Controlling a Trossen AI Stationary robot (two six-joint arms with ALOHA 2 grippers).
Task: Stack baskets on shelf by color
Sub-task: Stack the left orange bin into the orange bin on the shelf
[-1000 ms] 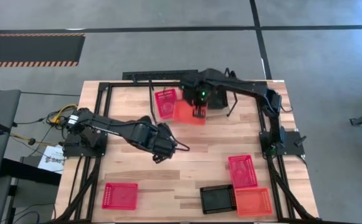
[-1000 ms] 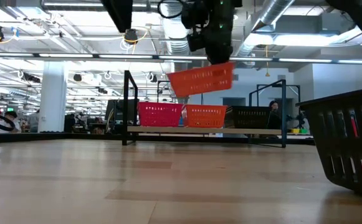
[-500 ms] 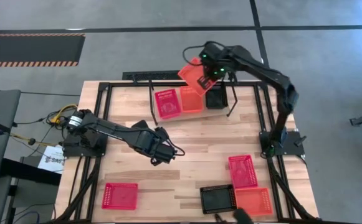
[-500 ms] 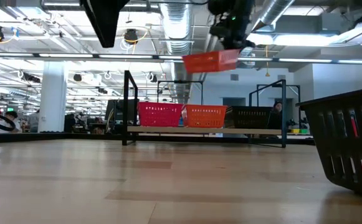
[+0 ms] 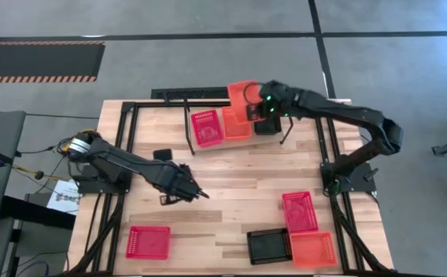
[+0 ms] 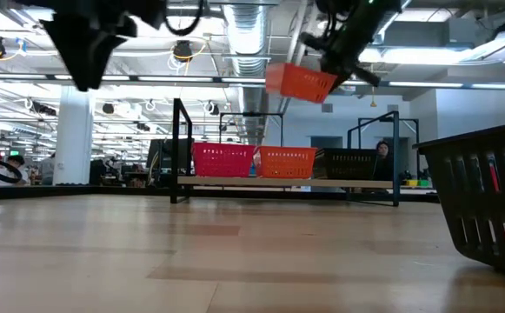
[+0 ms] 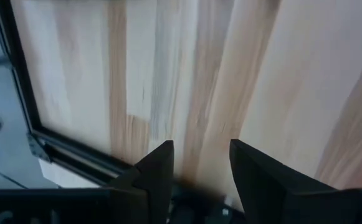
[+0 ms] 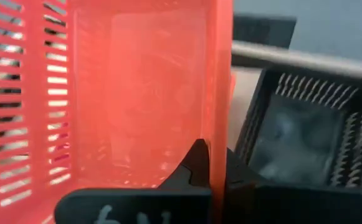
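Observation:
My right gripper point(image 5: 257, 108) is shut on an orange basket point(image 5: 241, 95), which it holds high over the shelf point(image 6: 287, 181) at the table's far edge. Three baskets rest on the shelf board by their bottoms: a pinkish-red basket point(image 5: 205, 128), an orange one point(image 5: 237, 125) and a black one point(image 5: 268, 124). The carried basket point(image 6: 300, 81) shows well above them in the low view. My left gripper point(image 7: 199, 155) is open over bare tabletop at the table's left-middle point(image 5: 198, 195) and touches nothing. My right gripper pinches the carried orange basket by its side wall point(image 8: 221, 124), the one toward the table's right, with one finger point(image 8: 196, 163) on each face of that wall. The fingers come from the table's right. The basket is lifted clear and tilted.
More baskets lie on the near part of the table: a pinkish-red one point(image 5: 148, 241) at near left, another pinkish-red point(image 5: 299, 210), a black one point(image 5: 268, 245) and an orange one point(image 5: 313, 248) at near right. A black frame point(image 5: 123, 138) edges the tabletop.
My right gripper has carried the orange basket up and toward the far edge, from just above the shelf to higher above it, and the basket has turned with the gripper. My left arm has drawn back toward the table's left and near side.

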